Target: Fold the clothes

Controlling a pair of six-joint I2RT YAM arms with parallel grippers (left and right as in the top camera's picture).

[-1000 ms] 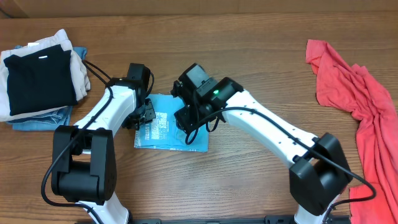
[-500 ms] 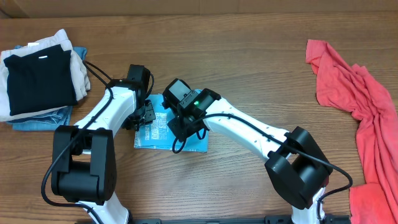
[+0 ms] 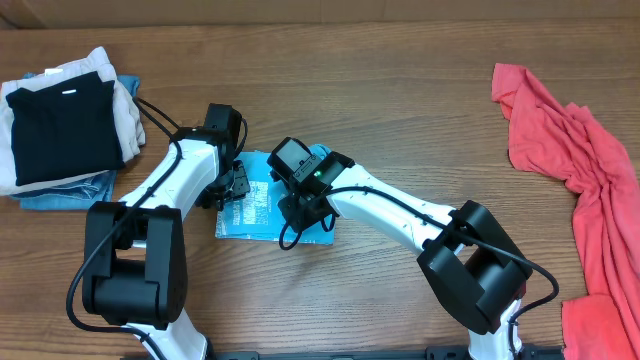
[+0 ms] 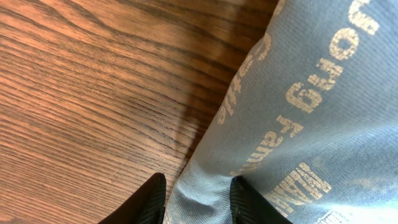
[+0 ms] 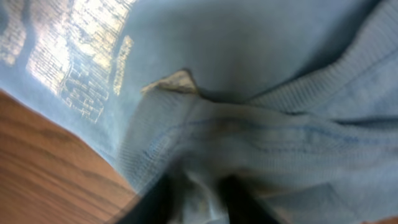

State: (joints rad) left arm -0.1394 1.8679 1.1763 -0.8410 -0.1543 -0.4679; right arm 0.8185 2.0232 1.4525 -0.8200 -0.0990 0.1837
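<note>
The sky-blue T-shirt [image 3: 252, 214] lies as a small folded packet on the wooden table between my two arms, its pale lettering facing up. My left gripper [image 3: 231, 190] is at the packet's left edge. In the left wrist view its fingers [image 4: 199, 200] are part open, on either side of the shirt's edge. My right gripper [image 3: 300, 210] is down on the right part of the packet. In the right wrist view its fingers [image 5: 202, 202] pinch bunched blue cloth [image 5: 249, 56]. Loose coral-red garments [image 3: 570, 140] lie at the far right.
A stack of folded black, beige and denim-blue pieces [image 3: 60, 120] sits at the far left. Bare wooden table [image 3: 400, 80] stretches behind the arms and between the shirt and the coral-red garments. Another bit of coral-red cloth [image 3: 590, 325] lies at the bottom right corner.
My right gripper has moved down onto the right part of the blue T-shirt. The left arm and the packet's outline have barely moved.
</note>
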